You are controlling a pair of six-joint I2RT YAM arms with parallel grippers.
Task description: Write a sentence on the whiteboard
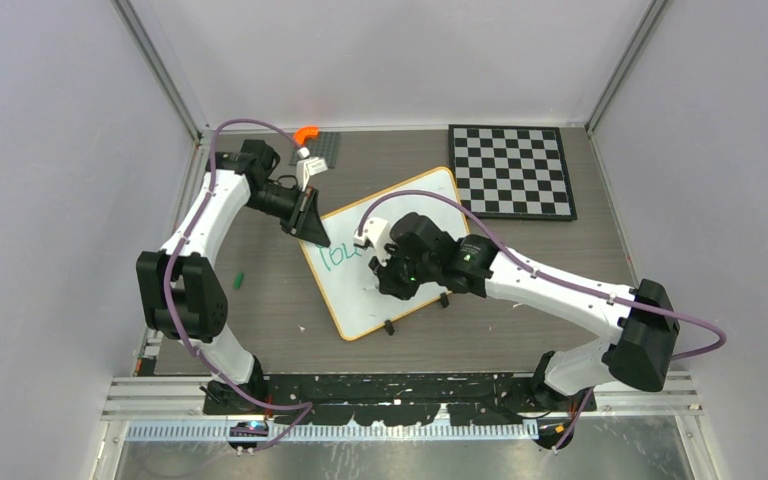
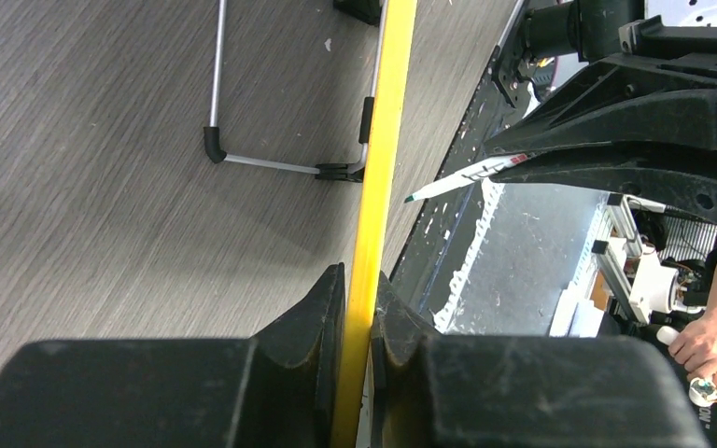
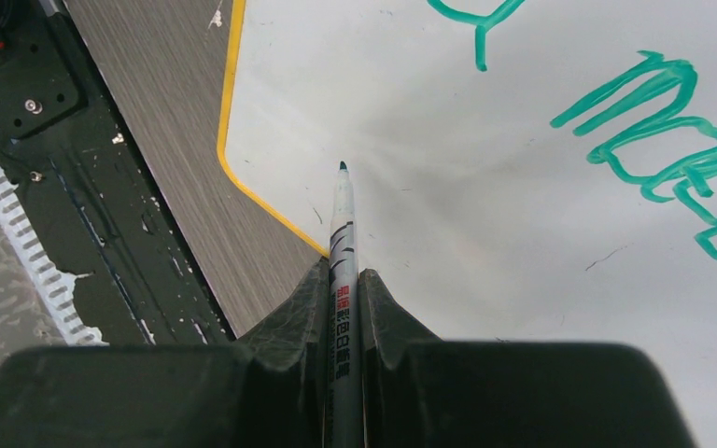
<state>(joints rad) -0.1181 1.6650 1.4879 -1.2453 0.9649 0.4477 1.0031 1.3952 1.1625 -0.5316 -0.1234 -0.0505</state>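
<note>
A grey wood-grain table is enclosed by pale walls and an aluminium frame, and a black-and-white chequered board lies at its far right corner. Near the middle, the flat white whiteboard with its thin orange-yellow rim is set askew, one corner turned toward the arm bases.

The left pincer is clamped on the board's far-left edge. In the left wrist view the rim is seen edge-on, nipped between the two black fingers. The right pincer is closed on a slim green-tipped marker, which is pointed at a bare patch of the board near its lower corner. Whether the tip is touching cannot be told. Part of the green handwritten sentence is already written and runs behind the right arm, so how much of the task is left cannot be told.

Several failures can be foreseen:

- **Board slipping:** the board is held only by a narrow bite on a smooth rim. If the marker is pressed hard, the board could be pushed out of that bite or pivoted about it, and the strokes would be skewed.
- **Board rocking:** a thin wire leg is seen under the board, so it may be rocked under load.
- **Marker twisting:** the round marker could be twisted or driven back between the fingers, and contact would be lost.
- **Running off the edge:** with the tip so near the rim, a line could be run off the edge.
- **Smearing:** fresh ink could be smeared by the right wrist passing over it.
</note>
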